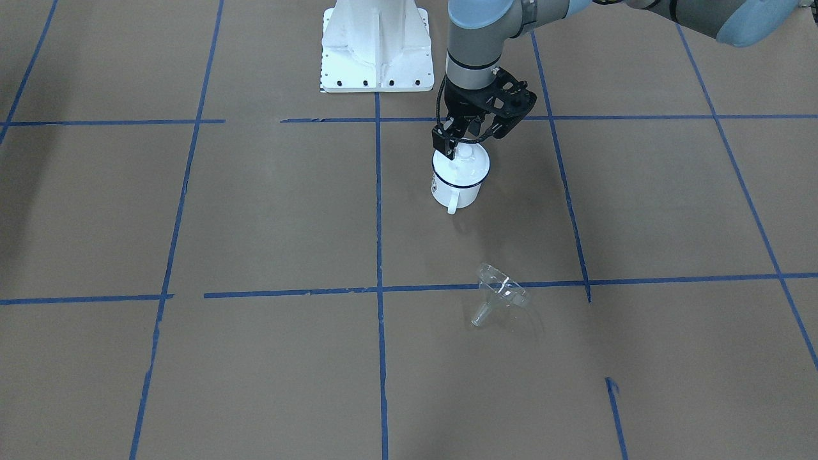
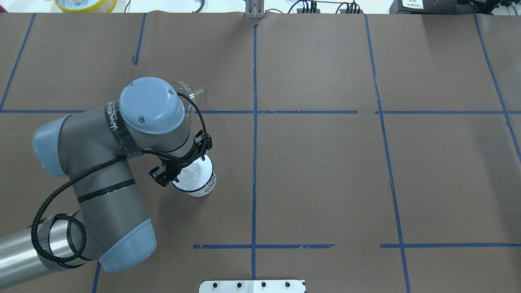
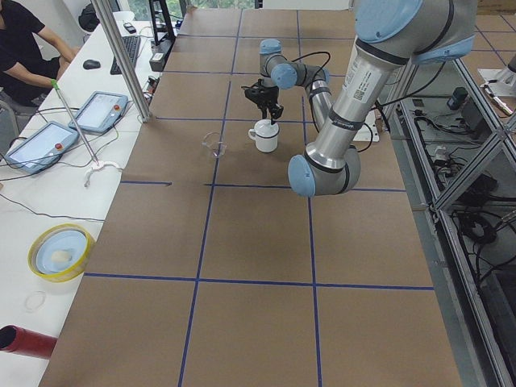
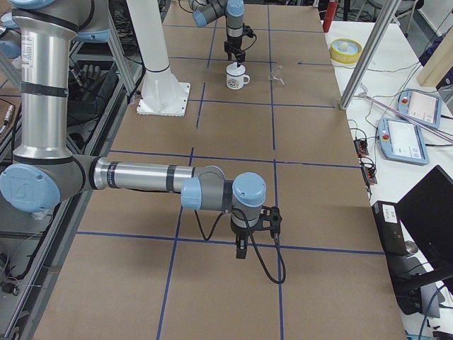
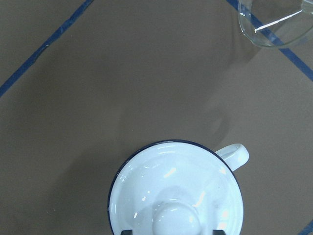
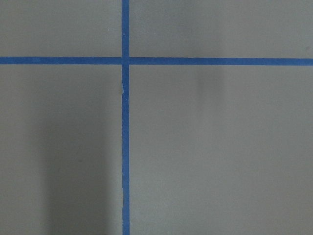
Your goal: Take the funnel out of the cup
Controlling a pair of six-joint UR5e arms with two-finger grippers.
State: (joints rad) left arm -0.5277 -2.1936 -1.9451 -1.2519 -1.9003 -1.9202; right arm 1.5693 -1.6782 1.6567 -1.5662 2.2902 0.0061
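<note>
The cup (image 1: 455, 188) is a white mug with a dark blue rim, standing upright on the brown table. A round white lid (image 5: 176, 188) with a knob sits on the cup. The clear funnel (image 1: 500, 294) lies on its side on the table, apart from the cup, and it also shows in the left wrist view (image 5: 274, 24). My left gripper (image 1: 456, 143) hangs right over the lid. It is open, with a fingertip (image 5: 126, 232) on either side of the knob. My right gripper (image 4: 241, 249) shows only in the exterior right view, low over bare table, and it is open.
The white robot base (image 1: 377, 51) stands behind the cup. Blue tape lines (image 1: 378, 211) cross the table. A yellow bowl (image 3: 60, 251), tablets (image 3: 101, 111) and a metal pole (image 3: 121, 56) are on the side bench beyond the table's edge.
</note>
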